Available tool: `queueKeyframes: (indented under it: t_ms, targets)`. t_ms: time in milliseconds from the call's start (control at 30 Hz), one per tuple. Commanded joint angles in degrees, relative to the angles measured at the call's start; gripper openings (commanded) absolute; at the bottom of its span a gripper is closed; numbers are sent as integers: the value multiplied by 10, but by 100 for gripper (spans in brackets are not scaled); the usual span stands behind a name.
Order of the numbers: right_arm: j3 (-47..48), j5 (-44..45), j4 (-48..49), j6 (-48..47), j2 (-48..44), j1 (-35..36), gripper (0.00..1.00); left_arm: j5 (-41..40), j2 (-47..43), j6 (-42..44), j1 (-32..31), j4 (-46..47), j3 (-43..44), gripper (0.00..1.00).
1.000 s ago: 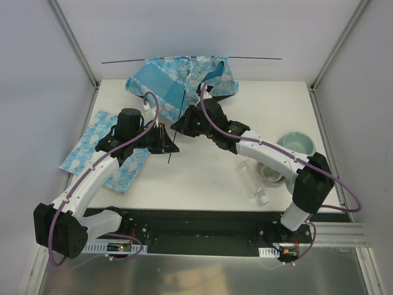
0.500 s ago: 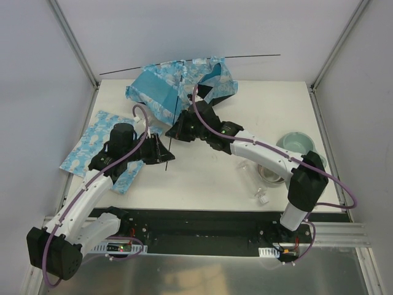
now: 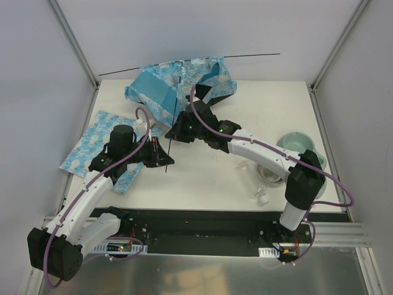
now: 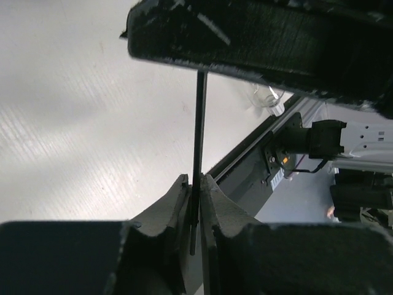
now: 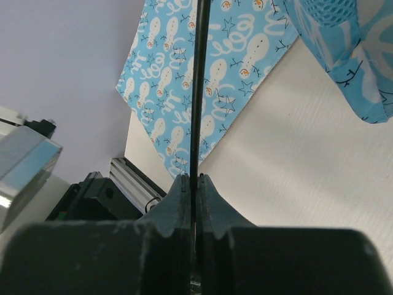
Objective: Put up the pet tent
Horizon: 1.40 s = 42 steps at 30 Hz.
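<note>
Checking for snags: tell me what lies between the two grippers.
Only the thin black pole, spanning them above bare table; top external view shows it.

The white table (image 3: 212, 181) is holding a snowman-print mat (image 3: 92, 144) left of the left claw (image 3: 161, 157) and the pet tent (image 3: 161, 86) beyond it.

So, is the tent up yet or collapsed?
Collapsed. The pet tent is a crumpled heap at the table's far edge, no standing shape. The right gripper pinches one thin pole, the left gripper slightly open around it.
</note>
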Motion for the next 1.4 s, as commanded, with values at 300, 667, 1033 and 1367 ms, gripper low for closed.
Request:
queueKeyframes:
  t_ms: [300, 667, 1033, 1367]
  targets:
    - [53, 45, 30, 8, 18, -30, 0, -2, 27, 37, 4, -77, 27, 0]
    - [10, 78, -14, -40, -14, -4, 31, -101, 63, 0, 4, -37, 90, 0]
    - [1, 83, -33, -72, -13, 22, 31, -129, 89, -12, 5, -16, 120, 0]
    - [-1, 94, -36, -81, -16, 34, 27, -139, 97, -20, 5, 2, 132, 0]
